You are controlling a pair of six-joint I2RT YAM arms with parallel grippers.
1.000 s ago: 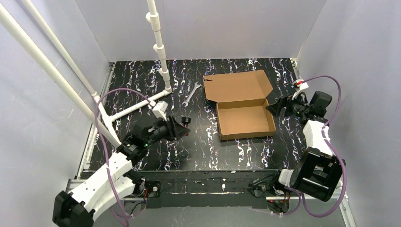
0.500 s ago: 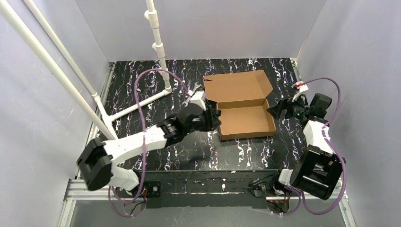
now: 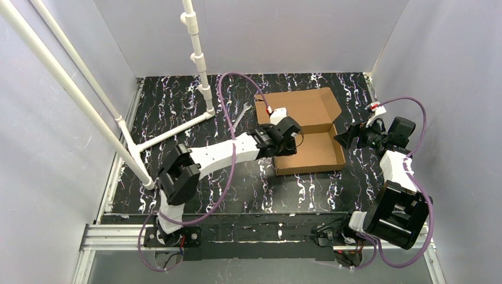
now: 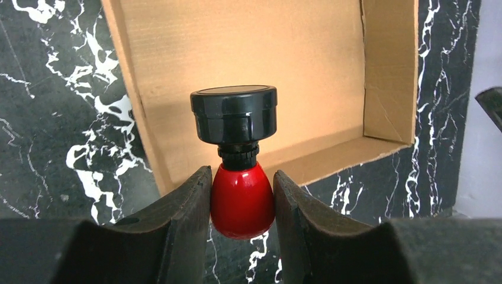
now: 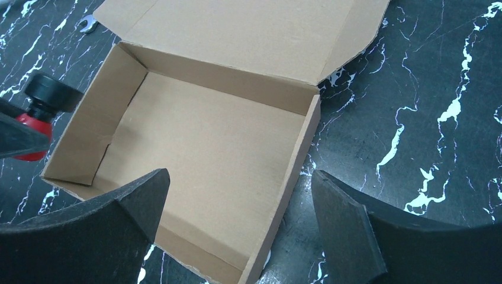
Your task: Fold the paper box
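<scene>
Top external: the paper box (image 3: 308, 149) sits on the black marbled table (image 3: 177, 106), right of the middle. It is a shallow brown tray with its 4 walls up and its lid (image 3: 299, 109) folded back flat toward the far side. The left arm reaches across the table, and the left fingers (image 3: 286, 139) are at the tray's left wall. The right fingers (image 3: 344, 135) hang just beside the tray's right wall. A wrench (image 3: 238, 117) lies on the table left of the lid, and a white pipe frame (image 3: 198, 59) stands at the far left.

Left wrist: the left fingers (image 4: 189, 207) are clamped on the red body (image 4: 241, 201) of a small thing with a round black cap (image 4: 234, 112), 1 finger on each side. The cap stands out beyond the fingertips, in front of the tray's floor (image 4: 266, 53). Whether it touches the cardboard cannot be told. The tray's near corner and 3 of its walls show here.

Right wrist: the right fingers (image 5: 136, 201) are spread wide with nothing between them, apart from the paper box (image 5: 213, 136), which lies below and ahead. The tray is bare inside. At the left edge the red thing with its black cap (image 5: 44, 94) is at the tray's left wall, and the wrench's head (image 5: 87, 23) shows at the upper left.
</scene>
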